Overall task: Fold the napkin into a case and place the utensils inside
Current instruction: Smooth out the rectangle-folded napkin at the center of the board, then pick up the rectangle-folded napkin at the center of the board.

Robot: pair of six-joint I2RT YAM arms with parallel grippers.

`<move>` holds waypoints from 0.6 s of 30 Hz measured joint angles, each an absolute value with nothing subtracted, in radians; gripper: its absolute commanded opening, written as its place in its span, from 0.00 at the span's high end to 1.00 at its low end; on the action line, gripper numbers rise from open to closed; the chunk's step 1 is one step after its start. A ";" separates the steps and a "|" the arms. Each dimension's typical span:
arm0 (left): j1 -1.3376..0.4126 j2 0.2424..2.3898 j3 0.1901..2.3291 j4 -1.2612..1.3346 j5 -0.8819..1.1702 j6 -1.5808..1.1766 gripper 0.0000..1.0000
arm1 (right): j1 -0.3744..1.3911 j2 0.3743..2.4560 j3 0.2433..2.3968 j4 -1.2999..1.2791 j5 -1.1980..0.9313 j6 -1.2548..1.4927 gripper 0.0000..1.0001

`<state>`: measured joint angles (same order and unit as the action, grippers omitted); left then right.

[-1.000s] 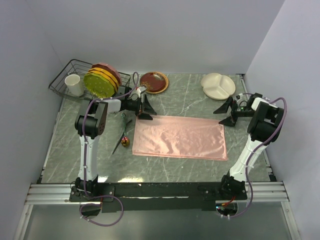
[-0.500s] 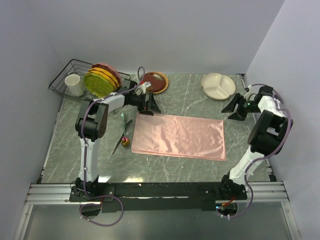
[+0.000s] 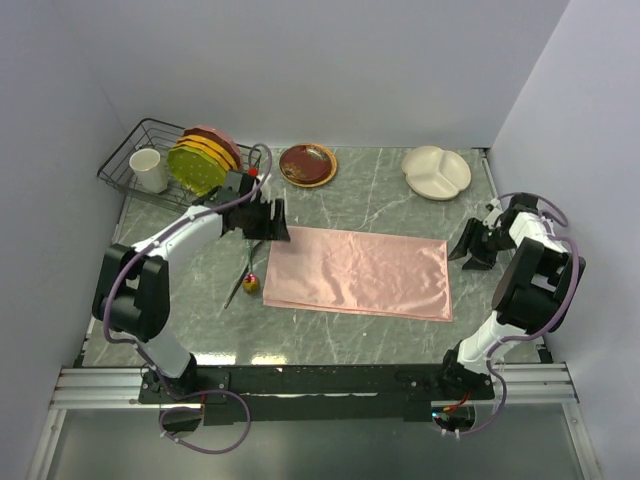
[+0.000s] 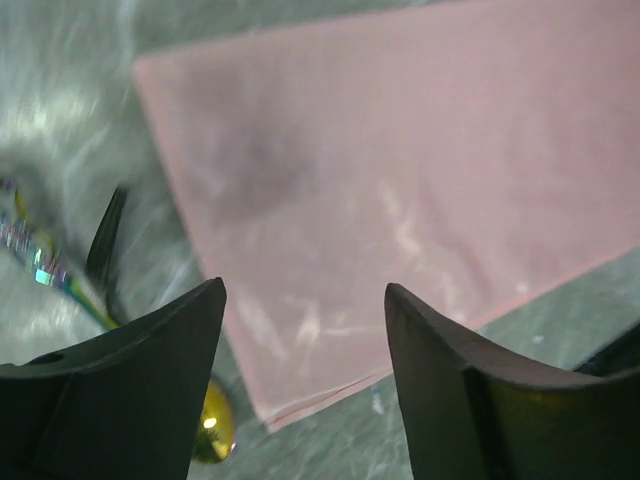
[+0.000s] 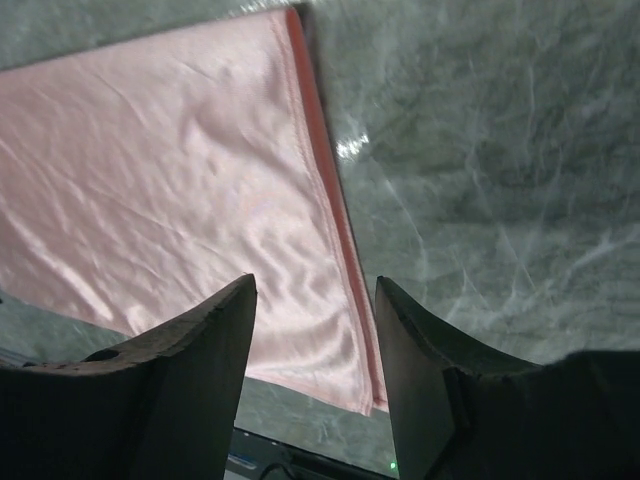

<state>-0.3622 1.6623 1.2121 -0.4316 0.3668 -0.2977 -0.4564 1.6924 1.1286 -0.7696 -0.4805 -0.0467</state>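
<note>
Top view: napkin (image 3: pixel 357 272) lies flat as a folded rectangle on the surface (image 3: pixel 380 195), with the utensils (image 3: pixel 247 270) just off its left edge. Left hand (image 3: pixel 268 222) is at its far-left corner, right hand (image 3: pixel 472 250) just beside its right edge. Only the wrist views show the finger gaps: both hands partly open, nothing held. Left wrist is blurred, with a gold head near a napkin corner. Right wrist shows stacked layers along the cloth's edge.
</note>
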 measured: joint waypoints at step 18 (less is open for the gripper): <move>-0.442 1.763 1.082 -0.447 0.081 -0.337 0.45 | -0.417 1.694 1.055 -0.752 -0.360 -0.061 0.45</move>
<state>-0.4419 1.7626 1.0821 -0.4465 0.0807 -0.3367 -0.4168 1.6943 1.0546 -0.7521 -0.3599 -0.0608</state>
